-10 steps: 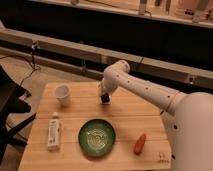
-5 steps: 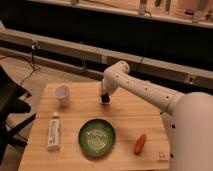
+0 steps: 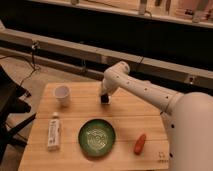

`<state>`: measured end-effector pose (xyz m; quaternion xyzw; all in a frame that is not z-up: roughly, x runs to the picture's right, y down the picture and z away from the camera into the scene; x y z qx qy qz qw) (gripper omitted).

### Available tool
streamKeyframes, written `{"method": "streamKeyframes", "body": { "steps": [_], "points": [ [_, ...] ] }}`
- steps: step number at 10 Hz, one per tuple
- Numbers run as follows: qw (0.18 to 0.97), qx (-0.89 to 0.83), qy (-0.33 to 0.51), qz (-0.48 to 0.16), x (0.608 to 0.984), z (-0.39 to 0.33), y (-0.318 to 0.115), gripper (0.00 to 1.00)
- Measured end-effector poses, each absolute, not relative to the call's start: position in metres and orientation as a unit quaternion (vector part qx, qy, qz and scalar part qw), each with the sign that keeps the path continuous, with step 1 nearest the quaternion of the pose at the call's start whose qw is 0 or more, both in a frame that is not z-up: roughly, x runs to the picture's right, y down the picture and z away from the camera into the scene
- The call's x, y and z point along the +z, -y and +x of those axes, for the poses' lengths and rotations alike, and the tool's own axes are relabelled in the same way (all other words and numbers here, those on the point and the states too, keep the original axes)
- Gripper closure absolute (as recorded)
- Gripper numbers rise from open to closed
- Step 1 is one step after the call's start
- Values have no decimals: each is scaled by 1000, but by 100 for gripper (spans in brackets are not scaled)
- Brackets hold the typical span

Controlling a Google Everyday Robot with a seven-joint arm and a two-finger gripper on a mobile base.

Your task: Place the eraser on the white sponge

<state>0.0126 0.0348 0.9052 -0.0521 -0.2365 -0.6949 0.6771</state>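
- Plate (image 3: 97,137), green, sits at your near edge of the wooden table (image 3: 130,112); an orange carrot-like piece (image 3: 140,143) lies to its right.
- White flat object (image 3: 53,132), left of the plate, is a tube with a cap, not the sponge; the white cup (image 3: 62,95) stands beyond it.
- Gripper (image 3: 105,98) is low at the table's far middle, on a small dark object, probably the eraser; cannot tell its grip.
- Risk: a weak hold drops it mid-carry; a low sweep leftward clips the cup or plate.
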Motion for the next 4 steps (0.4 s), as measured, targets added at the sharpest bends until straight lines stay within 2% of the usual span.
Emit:
{"method": "streamKeyframes", "body": {
  "steps": [4],
  "points": [
    [680, -694, 234, -45, 903, 16, -35, 20]
  ]
}}
